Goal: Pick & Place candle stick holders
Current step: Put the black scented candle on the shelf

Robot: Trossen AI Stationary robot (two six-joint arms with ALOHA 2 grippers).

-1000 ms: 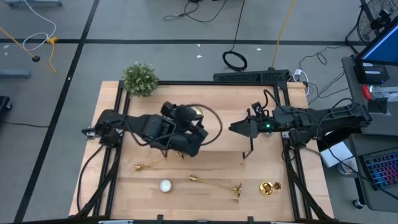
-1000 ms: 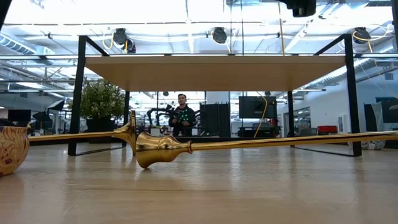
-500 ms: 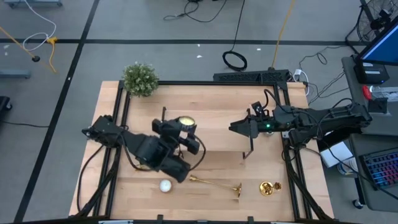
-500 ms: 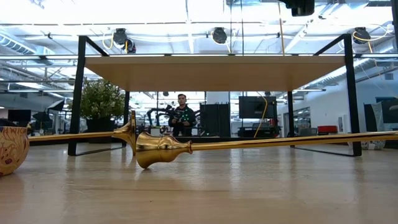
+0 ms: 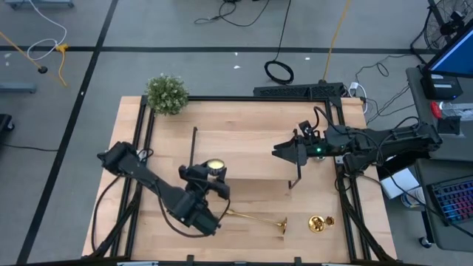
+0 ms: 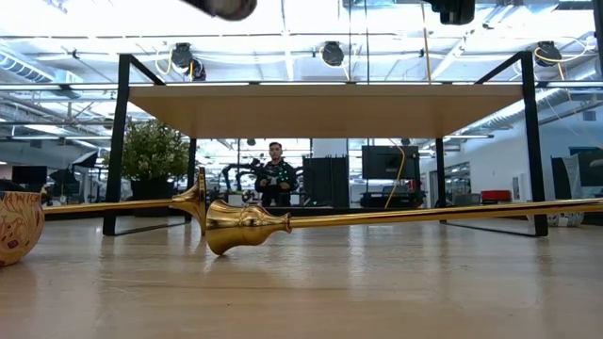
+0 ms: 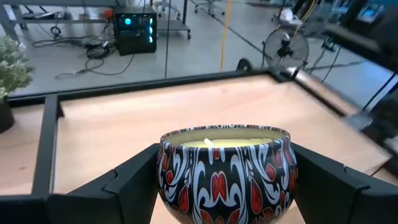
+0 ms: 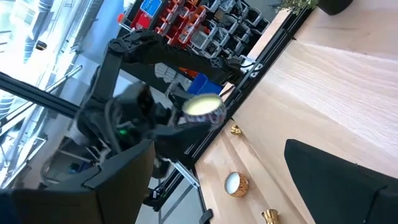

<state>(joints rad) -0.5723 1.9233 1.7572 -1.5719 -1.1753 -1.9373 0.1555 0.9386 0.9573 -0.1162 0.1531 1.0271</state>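
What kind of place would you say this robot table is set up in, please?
Most likely a robotics lab or workshop: bins of parts on racks, a lit computer tower on the floor, cables trailing across it, and an open hall with a person standing beyond the table.

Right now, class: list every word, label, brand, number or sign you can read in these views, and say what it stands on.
No readable text in any view.
Red, white and black patterned candle tin, held in the left gripper: swirls only, no lettering.
Blue monitor screen beside the table: too blurred to read.
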